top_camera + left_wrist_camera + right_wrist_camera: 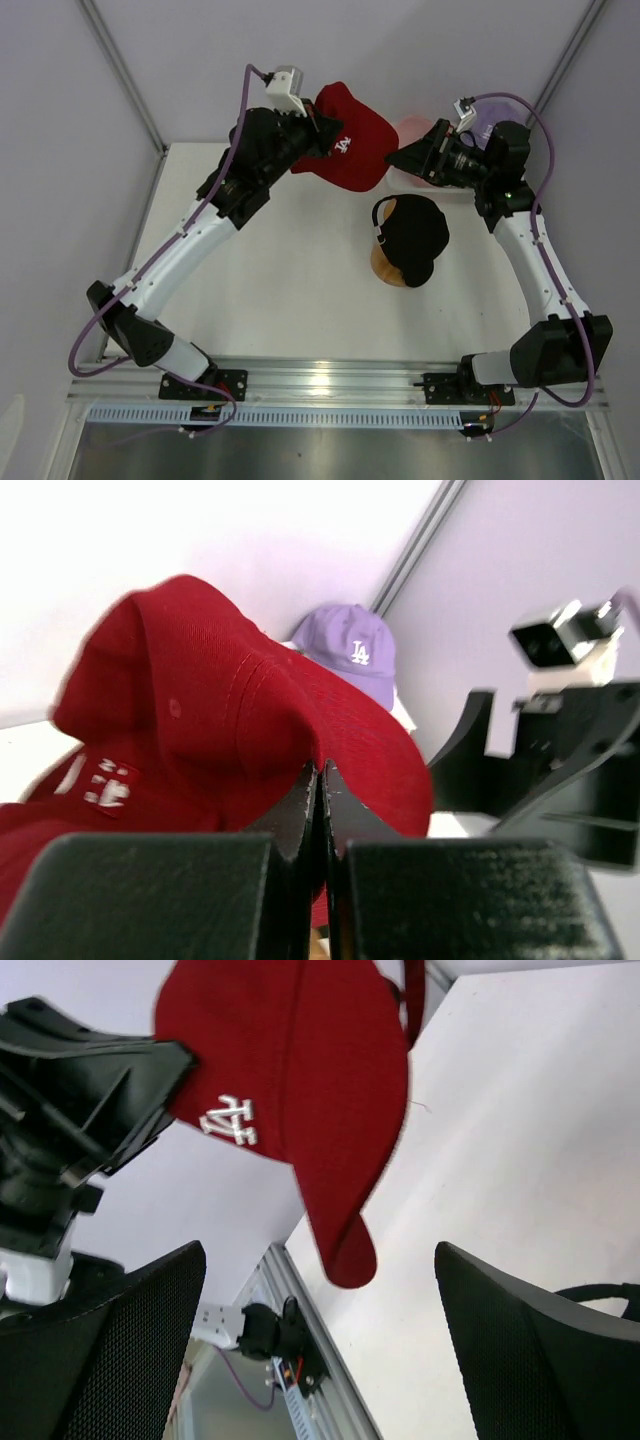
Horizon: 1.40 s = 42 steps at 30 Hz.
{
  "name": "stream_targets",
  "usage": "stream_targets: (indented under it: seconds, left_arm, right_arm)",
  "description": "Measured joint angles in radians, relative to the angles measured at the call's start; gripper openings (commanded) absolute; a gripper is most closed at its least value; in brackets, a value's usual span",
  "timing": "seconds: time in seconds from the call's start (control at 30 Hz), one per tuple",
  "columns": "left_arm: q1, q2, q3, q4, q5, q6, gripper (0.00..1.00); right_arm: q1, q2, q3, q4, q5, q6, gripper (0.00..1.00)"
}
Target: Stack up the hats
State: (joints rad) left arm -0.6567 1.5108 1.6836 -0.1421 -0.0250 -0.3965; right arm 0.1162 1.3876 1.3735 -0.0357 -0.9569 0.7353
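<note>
My left gripper (322, 135) is shut on the red cap (350, 145) with a white logo and holds it in the air at the back of the table. The pinch shows close up in the left wrist view (320, 780); the red cap (200, 710) fills only part of that view. My right gripper (405, 160) is open and empty, facing the red cap (300, 1090) from the right. A black cap (412, 238) sits on the wooden stand (385, 266). The pink cap (412, 128) and lavender cap (492, 118) lie behind the right arm. The lavender cap (355, 655) has a white logo.
The white basket (405, 180) is mostly hidden under the right arm at the back right. The wall stands close behind the caps. A metal rail (340, 385) runs along the near table edge.
</note>
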Motion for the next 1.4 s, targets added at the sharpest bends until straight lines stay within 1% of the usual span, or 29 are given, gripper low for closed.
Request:
stream_targets:
  seconds: [0.03, 0.1, 0.17, 0.23, 0.27, 0.33, 0.37, 0.4, 0.5, 0.57, 0.6, 0.63, 0.67, 0.73, 0.83, 0.9, 1.0, 1.1, 1.17, 1.23, 1.3, 1.4]
  left_arm:
    - [-0.011, 0.000, 0.005, -0.002, -0.018, -0.008, 0.01]
    - [-0.036, 0.002, 0.022, -0.014, -0.053, -0.021, 0.01]
    - [-0.058, 0.011, 0.055, -0.038, -0.086, -0.026, 0.01]
    - [-0.075, 0.016, 0.071, -0.041, -0.108, -0.036, 0.01]
    - [-0.081, 0.017, 0.072, -0.041, -0.115, -0.042, 0.01]
    - [-0.089, 0.021, 0.072, -0.044, -0.127, -0.052, 0.01]
    - [-0.093, 0.026, 0.072, -0.045, -0.133, -0.054, 0.01]
    - [-0.095, 0.030, 0.072, -0.048, -0.139, -0.055, 0.01]
    - [-0.095, 0.048, 0.072, -0.072, -0.163, -0.047, 0.02]
    - [-0.096, 0.054, 0.072, -0.074, -0.165, -0.035, 0.31]
    - [-0.097, 0.054, 0.072, -0.081, -0.163, -0.027, 0.53]
    - [-0.098, 0.052, 0.072, -0.083, -0.160, -0.021, 0.97]
    - [-0.098, 0.050, 0.072, -0.085, -0.155, -0.010, 0.99]
    - [-0.098, 0.040, 0.072, -0.098, -0.151, -0.008, 1.00]
    - [-0.084, -0.003, 0.069, -0.123, -0.143, 0.005, 1.00]
    - [-0.058, -0.052, 0.052, -0.122, -0.135, 0.006, 0.99]
    - [0.041, -0.154, 0.003, -0.120, -0.121, -0.006, 0.99]
    - [0.190, -0.239, -0.067, -0.093, -0.078, -0.047, 0.99]
    - [0.256, -0.272, -0.124, -0.076, -0.051, -0.068, 0.99]
    - [0.289, -0.277, -0.169, -0.070, -0.019, -0.083, 1.00]
    - [0.296, -0.253, -0.193, -0.071, 0.014, -0.092, 1.00]
    - [0.298, -0.180, -0.201, -0.074, 0.078, -0.103, 0.99]
  right_arm:
    - [0.002, -0.018, -0.028, 0.014, 0.024, 0.013, 1.00]
    - [0.010, -0.036, -0.058, 0.032, 0.068, 0.028, 0.93]
    - [0.021, -0.039, -0.063, 0.043, 0.105, 0.040, 0.90]
    - [0.034, -0.039, -0.063, 0.062, 0.135, 0.050, 0.81]
    - [0.041, -0.039, -0.063, 0.070, 0.150, 0.055, 0.59]
    - [0.056, -0.039, -0.063, 0.083, 0.172, 0.058, 0.26]
    - [0.063, -0.039, -0.063, 0.087, 0.184, 0.063, 0.04]
    - [0.069, -0.039, -0.063, 0.089, 0.192, 0.069, 0.00]
    - [0.077, -0.053, -0.067, 0.097, 0.202, 0.094, 0.00]
    - [0.077, -0.086, -0.101, 0.094, 0.231, 0.103, 0.00]
    - [0.076, -0.108, -0.122, 0.092, 0.243, 0.108, 0.00]
    - [0.071, -0.143, -0.153, 0.087, 0.263, 0.119, 0.00]
    - [0.060, -0.182, -0.186, 0.082, 0.278, 0.133, 0.00]
    - [0.016, -0.271, -0.249, 0.081, 0.286, 0.176, 0.00]
    - [-0.149, -0.418, -0.331, 0.106, 0.275, 0.262, 0.00]
    - [-0.258, -0.484, -0.382, 0.169, 0.254, 0.324, 0.00]
    - [-0.374, -0.549, -0.498, 0.324, 0.176, 0.462, 0.00]
    - [-0.463, -0.582, -0.687, 0.536, 0.103, 0.629, 0.00]
    - [-0.511, -0.580, -0.824, 0.680, 0.075, 0.749, 0.00]
    - [-0.541, -0.547, -0.947, 0.797, 0.064, 0.875, 0.00]
    - [-0.550, -0.523, -1.020, 0.888, 0.055, 0.973, 0.00]
    - [-0.550, -0.525, -1.027, 0.998, 0.042, 1.050, 0.00]
